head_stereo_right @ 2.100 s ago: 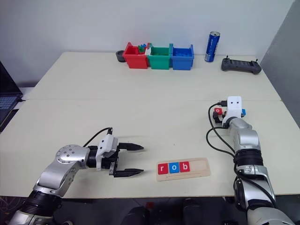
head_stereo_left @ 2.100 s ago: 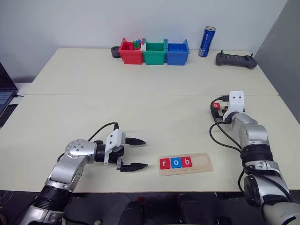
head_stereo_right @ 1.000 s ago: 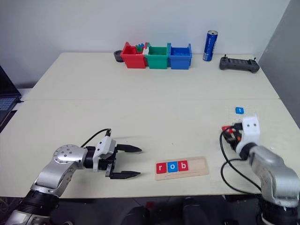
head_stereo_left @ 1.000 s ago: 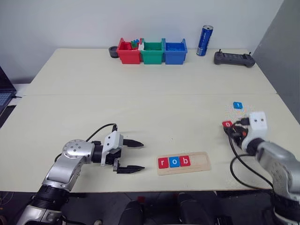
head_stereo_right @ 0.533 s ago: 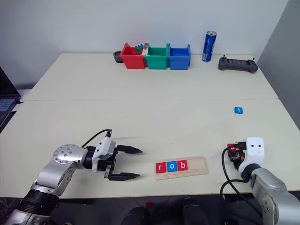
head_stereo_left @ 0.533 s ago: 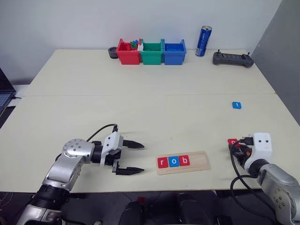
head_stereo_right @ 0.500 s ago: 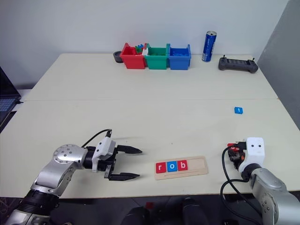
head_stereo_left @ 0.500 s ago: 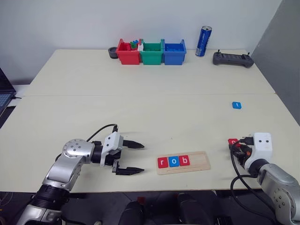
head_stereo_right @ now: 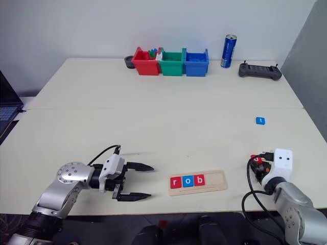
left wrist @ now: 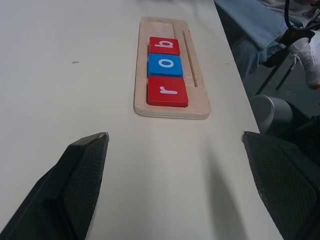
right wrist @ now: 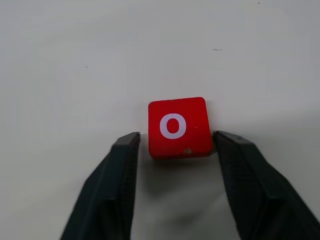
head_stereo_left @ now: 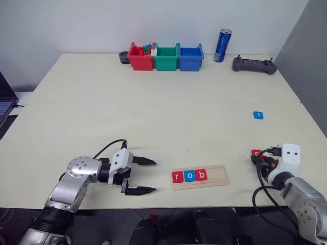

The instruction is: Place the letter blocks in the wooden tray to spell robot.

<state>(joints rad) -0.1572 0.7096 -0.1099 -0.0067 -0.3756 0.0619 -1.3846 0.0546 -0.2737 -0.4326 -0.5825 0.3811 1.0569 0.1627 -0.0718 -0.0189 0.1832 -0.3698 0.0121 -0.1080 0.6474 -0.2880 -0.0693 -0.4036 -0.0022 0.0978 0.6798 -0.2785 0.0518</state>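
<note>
Between the two black fingers of the right pincer [right wrist: 172, 145] lies a small flat red square tile with a white "o" [right wrist: 177, 127]. It rests on the pale desk [head_stereo_left: 153, 117], and the fingers are spread with a thin gap showing on one side, so nothing is pinched yet. The tile looks stiff, light and smooth-faced. Its low straight side edges seem the only sensible hold, and a shallow or uneven squeeze could probably flip it or let it skid.

Well to the left of this tile sits the long pale wooden tray [head_stereo_left: 219, 176], holding red "r" [head_stereo_left: 178, 177], blue "o" [head_stereo_left: 190, 176] and red "b" [head_stereo_left: 202, 175], its two right-hand places bare. A blue "t" tile [head_stereo_left: 258, 115] lies farther back. The left pincer [head_stereo_left: 145, 176] hangs spread wide, left of the tray.
</note>
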